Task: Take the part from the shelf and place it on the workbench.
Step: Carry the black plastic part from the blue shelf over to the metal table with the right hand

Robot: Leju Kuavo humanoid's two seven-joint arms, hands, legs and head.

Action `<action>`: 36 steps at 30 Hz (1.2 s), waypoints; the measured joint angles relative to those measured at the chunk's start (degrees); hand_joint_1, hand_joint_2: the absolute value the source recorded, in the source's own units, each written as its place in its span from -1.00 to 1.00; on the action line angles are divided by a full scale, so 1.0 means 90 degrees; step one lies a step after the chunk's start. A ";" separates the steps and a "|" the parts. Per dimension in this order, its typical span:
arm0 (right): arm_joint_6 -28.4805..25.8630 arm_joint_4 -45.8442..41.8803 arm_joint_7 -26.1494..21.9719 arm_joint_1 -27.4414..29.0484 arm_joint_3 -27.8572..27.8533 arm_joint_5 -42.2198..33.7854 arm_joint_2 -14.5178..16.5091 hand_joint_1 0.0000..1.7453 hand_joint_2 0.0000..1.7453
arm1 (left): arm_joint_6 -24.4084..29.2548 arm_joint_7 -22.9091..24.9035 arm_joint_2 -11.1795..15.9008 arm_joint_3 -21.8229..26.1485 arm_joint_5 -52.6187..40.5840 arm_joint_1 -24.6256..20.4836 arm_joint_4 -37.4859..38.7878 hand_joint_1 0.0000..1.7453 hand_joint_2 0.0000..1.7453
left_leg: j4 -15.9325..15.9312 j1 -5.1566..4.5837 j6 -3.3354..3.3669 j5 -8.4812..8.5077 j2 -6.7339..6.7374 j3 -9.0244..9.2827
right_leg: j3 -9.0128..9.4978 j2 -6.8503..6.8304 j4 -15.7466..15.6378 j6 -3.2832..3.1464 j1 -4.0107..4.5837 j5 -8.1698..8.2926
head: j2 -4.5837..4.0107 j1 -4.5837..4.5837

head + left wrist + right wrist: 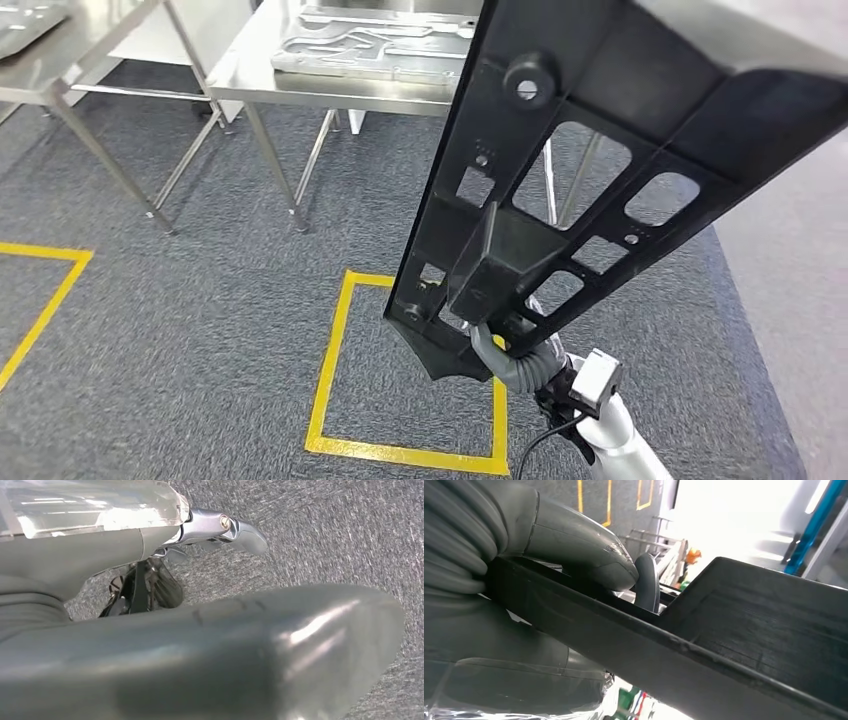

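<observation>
A long black plastic part with several cut-out openings rises slanting from low centre up to the top right of the head view. My right hand grips its lower end from below, above the carpet. In the right wrist view the thumb lies over the part's black edge and a dark finger curls behind it. The steel workbench stands ahead at the top of the head view. My left hand hangs over the grey carpet, thumb and a silver finger stretched out, holding nothing.
A grey metal plate with shaped recesses lies on the workbench. A second steel table stands at the far left. A yellow tape square marks the carpet just ahead, and more yellow tape runs at the left.
</observation>
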 joint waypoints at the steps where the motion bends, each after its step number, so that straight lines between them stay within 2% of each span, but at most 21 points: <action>1: 0.0001 -0.0029 0.0002 0.0019 -0.0001 0.0014 0.0001 1.00 1.00 | 0.0001 0.0001 0.0001 0.0000 0.0004 -0.0004 0.0000 -1.00 -1.00 | -0.0406 0.0001 0.0022 0.0263 -0.0050 0.0162 | 0.0010 0.0089 0.0012 0.0011 -0.0001 -0.0008 | 0.0000 0.0000; 3: 0.0002 -0.0081 0.0005 0.0030 -0.0005 0.0030 0.0002 1.00 1.00 | 0.0001 0.0007 0.0007 -0.0001 0.0010 -0.0010 0.0000 -1.00 -1.00 | -0.1218 0.0006 0.0084 0.0607 -0.0261 0.0498 | 0.0008 0.0238 0.0046 0.0055 0.0006 -0.0027 | 0.0000 0.0000; 4: 0.0006 -0.0101 0.0012 0.0035 -0.0008 0.0049 0.0002 1.00 1.00 | 0.0001 0.0017 0.0010 -0.0001 -0.0007 -0.0018 0.0000 -1.00 -1.00 | -0.1437 0.0001 0.0111 0.0662 -0.0343 0.0588 | -0.0008 0.0293 0.0059 0.0087 0.0002 -0.0029 | 0.0000 0.0000; 7: 0.0040 -0.0183 0.0065 0.0098 -0.0036 0.0144 0.0004 1.00 1.00 | -0.0003 0.0099 0.0005 -0.0002 -0.0063 -0.0068 0.0000 -1.00 -1.00 | -0.1557 -0.0006 0.0208 0.0678 -0.0318 0.0636 | -0.0045 0.0385 0.0053 0.0213 -0.0021 -0.0015 | 0.0000 0.0000; 9: 0.0082 -0.0266 0.0089 0.0138 -0.0065 0.0193 0.0004 1.00 1.00 | -0.0034 0.0165 -0.0007 -0.0002 -0.0060 -0.0090 0.0000 -1.00 -1.00 | -0.1617 0.0020 0.0292 0.0724 -0.0243 0.0661 | -0.0126 0.0175 0.0243 0.0278 -0.0009 -0.0153 | 0.0000 0.0000; 11: 0.0123 -0.0333 0.0092 0.0151 -0.0081 0.0225 0.0005 1.00 1.00 | -0.0101 0.0225 -0.0009 -0.0002 -0.0056 -0.0078 0.0000 -1.00 -1.00 | -0.1645 0.0016 0.0337 0.0740 -0.0168 0.0670 | -0.0439 -0.0149 0.0914 0.0324 -0.0011 -0.0532 | 0.0000 0.0000; 13: 0.0171 -0.0366 0.0092 0.0167 -0.0083 0.0248 0.0008 1.00 1.00 | -0.0171 0.0277 -0.0009 -0.0001 -0.0055 -0.0062 0.0000 -1.00 -1.00 | -0.1640 0.0002 0.0348 0.0735 -0.0096 0.0662 | -0.0817 -0.0279 0.1687 0.0361 -0.0033 -0.0835 | 0.0000 0.0000; 14: 0.0197 -0.0373 0.0088 0.0174 -0.0084 0.0254 0.0009 1.00 1.00 | -0.0194 0.0290 -0.0009 0.0000 -0.0055 -0.0060 0.0000 -1.00 -1.00 | -0.1638 -0.0001 0.0348 0.0731 -0.0066 0.0662 | -0.0882 -0.0297 0.1819 0.0371 -0.0041 -0.0827 | 0.0000 0.0000; 15: 0.0223 -0.0381 0.0082 0.0177 -0.0090 0.0257 0.0009 1.00 1.00 | -0.0211 0.0296 -0.0009 0.0000 -0.0055 -0.0062 0.0000 -1.00 -1.00 | -0.1635 -0.0002 0.0342 0.0725 -0.0045 0.0666 | -0.0819 -0.0306 0.1702 0.0372 -0.0044 -0.0702 | 0.0000 0.0000; 18: 0.0302 -0.0455 0.0059 0.0167 -0.0138 0.0257 0.0013 1.00 1.00 | -0.0230 0.0290 -0.0009 -0.0002 -0.0055 -0.0069 0.0001 -1.00 -1.00 | -0.1621 -0.0014 0.0287 0.0687 -0.0015 0.0690 | -0.0160 -0.0343 0.0444 0.0302 -0.0024 -0.0153 | 0.0000 0.0000; 20: 0.0335 -0.0524 0.0036 0.0160 -0.0158 0.0256 0.0030 1.00 1.00 | -0.0230 0.0282 -0.0002 -0.0004 -0.0055 -0.0073 0.0001 -1.00 -1.00 | -0.1619 -0.0035 0.0216 0.0653 -0.0003 0.0697 | 0.0047 -0.0356 0.0024 0.0228 0.0013 -0.0085 | 0.0000 0.0000; 24: 0.0333 -0.0647 -0.0014 0.0209 -0.0168 0.0269 0.0055 1.00 1.00 | -0.0239 0.0261 0.0026 -0.0024 -0.0054 -0.0078 0.0001 -1.00 -1.00 | -0.1481 -0.0031 0.0078 0.0523 0.0014 0.0691 | 0.0129 -0.0327 -0.0049 0.0067 0.0001 -0.0120 | 0.0000 0.0000; 25: 0.0330 -0.0675 -0.0024 0.0224 -0.0171 0.0278 0.0066 1.00 1.00 | -0.0244 0.0257 0.0032 -0.0029 -0.0053 -0.0079 0.0001 -1.00 -1.00 | -0.1214 -0.0027 0.0057 0.0391 0.0012 0.0574 | 0.0173 -0.0326 -0.0072 0.0025 -0.0013 -0.0129 | 0.0000 0.0000; 27: 0.0324 -0.0706 -0.0050 0.0278 -0.0171 0.0305 0.0087 1.00 1.00 | -0.0250 0.0256 0.0035 -0.0034 -0.0056 -0.0072 0.0001 -1.00 -1.00 | -0.0366 -0.0020 0.0034 0.0042 0.0006 0.0130 | 0.0233 -0.0324 -0.0078 -0.0026 -0.0001 -0.0183 | 0.0000 0.0000; 28: 0.0321 -0.0709 -0.0067 0.0317 -0.0171 0.0319 0.0091 1.00 1.00 | -0.0250 0.0256 0.0036 -0.0036 -0.0059 -0.0066 0.0000 -1.00 -1.00 | 0.0029 -0.0020 0.0024 -0.0068 0.0005 -0.0107 | 0.0266 -0.0318 -0.0077 -0.0037 0.0008 -0.0220 | 0.0000 0.0000; 29: 0.0319 -0.0712 -0.0083 0.0356 -0.0171 0.0333 0.0093 1.00 1.00 | -0.0250 0.0256 0.0039 -0.0038 -0.0061 -0.0061 0.0000 -1.00 -1.00 | 0.0233 -0.0020 0.0020 -0.0050 0.0005 -0.0262 | 0.0312 -0.0307 -0.0076 -0.0038 0.0016 -0.0267 | 0.0000 0.0000; 30: 0.0318 -0.0711 -0.0099 0.0382 -0.0171 0.0341 0.0097 1.00 1.00 | -0.0249 0.0256 0.0045 -0.0039 -0.0058 -0.0053 0.0000 -1.00 -1.00 | 0.0196 -0.0020 0.0025 0.0099 0.0005 -0.0302 | 0.0372 -0.0291 -0.0076 -0.0034 0.0020 -0.0319 | 0.0000 0.0000; 31: 0.0317 -0.0710 -0.0111 0.0396 -0.0172 0.0346 0.0103 1.00 1.00 | -0.0250 0.0254 0.0053 -0.0039 -0.0054 -0.0045 0.0000 -1.00 -1.00 | -0.0094 -0.0020 0.0039 0.0361 0.0005 -0.0219 | 0.0449 -0.0275 -0.0076 -0.0024 0.0022 -0.0380 | 0.0000 0.0000; 33: 0.0321 -0.0710 -0.0129 0.0399 -0.0178 0.0347 0.0117 1.00 1.00 | -0.0257 0.0245 0.0071 -0.0040 -0.0049 -0.0033 0.0000 -1.00 -1.00 | -0.0951 -0.0037 0.0097 0.0826 0.0004 0.0120 | 0.0597 -0.0254 -0.0076 0.0017 0.0030 -0.0508 | 0.0000 0.0000; 34: 0.0324 -0.0710 -0.0137 0.0400 -0.0187 0.0345 0.0121 1.00 1.00 | -0.0264 0.0239 0.0078 -0.0042 -0.0054 -0.0034 0.0000 -1.00 -1.00 | -0.1259 -0.0054 0.0138 0.0901 0.0006 0.0267 | 0.0648 -0.0245 -0.0081 0.0052 0.0035 -0.0567 | 0.0000 0.0000; 36: 0.0328 -0.0710 -0.0160 0.0405 -0.0217 0.0338 0.0123 1.00 1.00 | -0.0280 0.0224 0.0092 -0.0047 -0.0060 -0.0040 0.0000 -1.00 -1.00 | -0.1470 -0.0094 0.0226 0.0787 0.0009 0.0408 | 0.0725 -0.0235 -0.0083 0.0139 0.0037 -0.0620 | 0.0000 0.0000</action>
